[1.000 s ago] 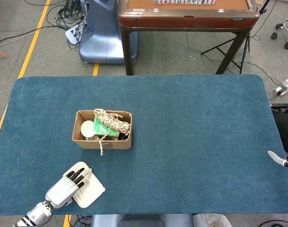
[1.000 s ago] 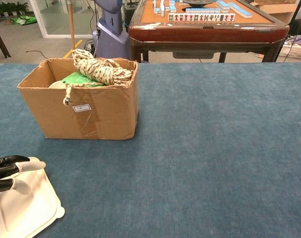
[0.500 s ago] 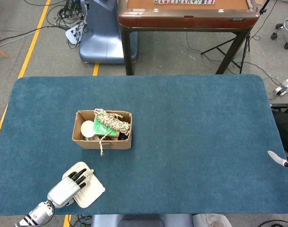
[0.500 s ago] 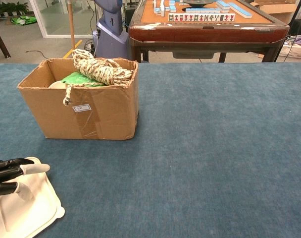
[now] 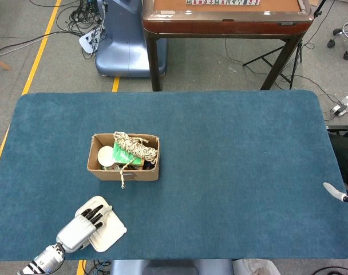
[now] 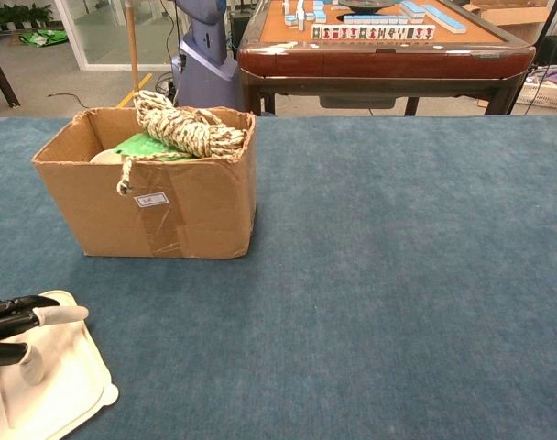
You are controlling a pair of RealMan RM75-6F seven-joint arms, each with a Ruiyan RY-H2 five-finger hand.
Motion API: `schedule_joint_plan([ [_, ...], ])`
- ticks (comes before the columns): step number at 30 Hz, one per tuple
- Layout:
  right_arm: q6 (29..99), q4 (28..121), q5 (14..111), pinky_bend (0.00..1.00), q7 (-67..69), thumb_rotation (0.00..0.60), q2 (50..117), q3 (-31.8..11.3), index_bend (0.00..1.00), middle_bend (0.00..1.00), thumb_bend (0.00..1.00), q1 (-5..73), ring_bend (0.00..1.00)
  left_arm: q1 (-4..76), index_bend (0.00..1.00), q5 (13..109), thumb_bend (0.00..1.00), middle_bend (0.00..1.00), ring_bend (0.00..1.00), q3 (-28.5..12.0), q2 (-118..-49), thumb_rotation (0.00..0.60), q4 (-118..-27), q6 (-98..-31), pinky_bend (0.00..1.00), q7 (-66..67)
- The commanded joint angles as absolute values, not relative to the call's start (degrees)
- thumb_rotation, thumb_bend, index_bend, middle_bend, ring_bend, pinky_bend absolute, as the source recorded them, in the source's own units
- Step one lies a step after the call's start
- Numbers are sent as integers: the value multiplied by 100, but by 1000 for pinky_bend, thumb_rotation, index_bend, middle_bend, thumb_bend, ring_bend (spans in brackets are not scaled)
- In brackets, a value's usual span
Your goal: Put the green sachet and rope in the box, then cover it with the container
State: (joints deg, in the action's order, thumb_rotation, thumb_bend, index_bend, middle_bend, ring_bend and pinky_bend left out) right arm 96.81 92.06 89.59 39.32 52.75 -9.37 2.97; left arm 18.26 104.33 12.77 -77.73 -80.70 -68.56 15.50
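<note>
Sachet and rope steps look done: rope (image 6: 182, 128) sits piled on top of the box (image 6: 159, 206), one tail hanging over the front wall, and the green sachet (image 6: 148, 147) lies under it inside. There's also a pale round thing (image 5: 106, 156) in the box's left end; can't tell what it is.

Only the cover step is left. The white container (image 5: 108, 232) lies flat on the blue table (image 5: 231, 172) near the front-left edge, well apart from the box, not yet lifted.

Left hand (image 5: 81, 227) is on the container: dark fingers (image 6: 13, 312) lie stretched across its top, box is ahead of the fingertips and slightly right. The chest view shows a light thumb pressed down on the surface, fingers slightly apart. Judging by that, it's resting/pressing, no real grasp yet, but whether anything hooks under the rim is hidden.

Right hand (image 5: 334, 192): only a sliver at the table's right edge; finger state can't be read.
</note>
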Motion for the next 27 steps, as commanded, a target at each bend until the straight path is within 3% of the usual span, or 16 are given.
schedule_joint_plan([
  [1,9675,9206,8955,39,3930,600,5277,-937,139,130,0,300,0,1818,400,10423,240,0,0,1286,-7764,600,-8075,-6859,224,1541],
  [27,9672,9212,8953,39,3926,600,5281,-941,140,130,0,305,0,1727,477,10321,468,0,0,1378,-7500,600,-8406,-6959,224,1202],
])
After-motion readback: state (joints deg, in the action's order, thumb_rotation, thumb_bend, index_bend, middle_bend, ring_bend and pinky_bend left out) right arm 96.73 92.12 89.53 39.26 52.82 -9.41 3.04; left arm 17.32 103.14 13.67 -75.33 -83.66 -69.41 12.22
